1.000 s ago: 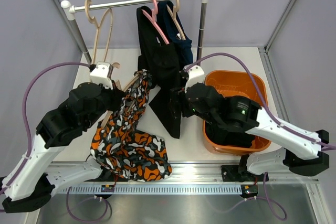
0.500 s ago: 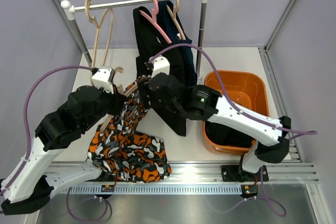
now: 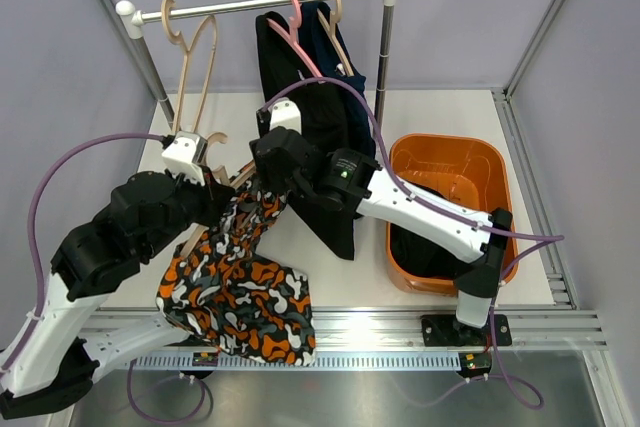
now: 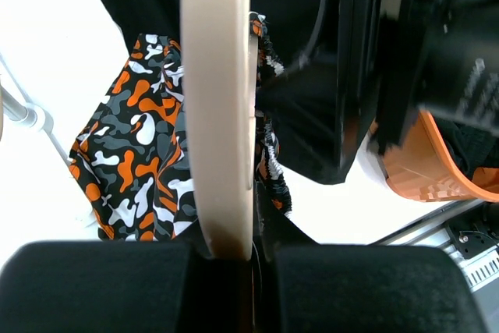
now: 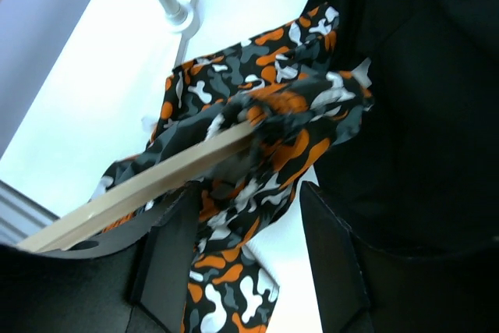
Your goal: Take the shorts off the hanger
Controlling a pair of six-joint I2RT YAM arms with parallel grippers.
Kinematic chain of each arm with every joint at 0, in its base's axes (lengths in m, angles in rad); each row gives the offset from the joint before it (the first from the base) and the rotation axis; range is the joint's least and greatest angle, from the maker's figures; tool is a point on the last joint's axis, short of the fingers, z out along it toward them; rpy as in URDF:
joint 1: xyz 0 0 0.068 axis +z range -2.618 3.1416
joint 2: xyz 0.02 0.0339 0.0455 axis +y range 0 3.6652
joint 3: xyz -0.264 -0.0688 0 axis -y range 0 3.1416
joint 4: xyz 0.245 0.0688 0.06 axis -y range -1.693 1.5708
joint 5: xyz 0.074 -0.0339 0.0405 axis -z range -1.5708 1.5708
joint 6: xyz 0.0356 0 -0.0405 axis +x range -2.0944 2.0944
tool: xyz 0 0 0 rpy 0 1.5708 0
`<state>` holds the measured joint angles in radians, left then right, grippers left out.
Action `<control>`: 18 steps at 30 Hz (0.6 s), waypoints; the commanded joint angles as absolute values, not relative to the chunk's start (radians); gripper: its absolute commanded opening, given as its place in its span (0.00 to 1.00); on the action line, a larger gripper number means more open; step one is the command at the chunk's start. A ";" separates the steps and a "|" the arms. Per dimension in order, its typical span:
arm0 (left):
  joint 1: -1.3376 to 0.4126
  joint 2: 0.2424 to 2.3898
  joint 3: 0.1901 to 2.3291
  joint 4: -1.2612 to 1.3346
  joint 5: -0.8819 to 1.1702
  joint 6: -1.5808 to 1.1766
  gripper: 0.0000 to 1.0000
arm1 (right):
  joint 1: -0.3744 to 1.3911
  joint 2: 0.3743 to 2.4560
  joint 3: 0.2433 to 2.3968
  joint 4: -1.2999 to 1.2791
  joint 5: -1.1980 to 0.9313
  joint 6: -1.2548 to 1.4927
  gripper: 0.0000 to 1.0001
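Note:
The orange, black, grey and white patterned shorts (image 3: pixel 240 287) hang from a pale wooden hanger (image 4: pixel 217 115) and trail onto the table. My left gripper (image 4: pixel 253 251) is shut on that hanger's lower part. My right gripper (image 5: pixel 249 247) is open, its fingers (image 5: pixel 168 255) on either side of the bunched patterned cloth (image 5: pixel 265 146) at the hanger's (image 5: pixel 148 181) end. From above, the right gripper (image 3: pixel 268 187) sits just right of the left gripper (image 3: pixel 215 197). Black shorts (image 3: pixel 300 107) and navy shorts (image 3: pixel 342 72) hang on the rail.
The clothes rail (image 3: pixel 260 2) spans the back, with an empty wooden hanger (image 3: pixel 190 57) at its left and a pink hanger (image 3: pixel 295 32) holding the black shorts. An orange basket (image 3: pixel 480 162) stands at the right with a black garment (image 3: pixel 425 247) inside.
My right arm has swung left from beside the basket to the end of the held hanger, and its jaws have narrowed a little. The left arm and hanger shifted slightly left and toward the front.

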<state>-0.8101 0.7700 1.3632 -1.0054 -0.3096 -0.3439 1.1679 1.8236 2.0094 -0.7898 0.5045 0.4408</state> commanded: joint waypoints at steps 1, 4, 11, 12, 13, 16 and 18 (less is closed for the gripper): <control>-0.815 0.756 1.413 -0.976 -0.279 -0.330 0.00 | 1.147 1.775 2.004 -0.736 0.519 0.436 0.60; -0.815 0.752 1.419 -0.977 -0.265 -0.328 0.00 | 1.126 1.776 1.994 -0.730 0.508 0.437 0.59; -0.815 0.747 1.427 -0.973 -0.203 -0.316 0.00 | 1.080 1.804 2.009 -0.723 0.474 0.433 0.46; -0.815 0.749 1.431 -0.974 -0.195 -0.313 0.00 | 1.068 1.805 2.013 -0.721 0.471 0.431 0.42; -0.815 0.747 1.433 -0.976 -0.187 -0.308 0.00 | 1.063 1.807 2.016 -0.721 0.466 0.428 0.37; -0.815 0.750 1.439 -0.982 -0.164 -0.302 0.00 | 1.036 1.816 2.046 -0.729 0.459 0.417 0.17; -0.815 0.743 1.437 -0.980 -0.137 -0.298 0.00 | 1.014 1.831 2.081 -0.736 0.457 0.413 0.06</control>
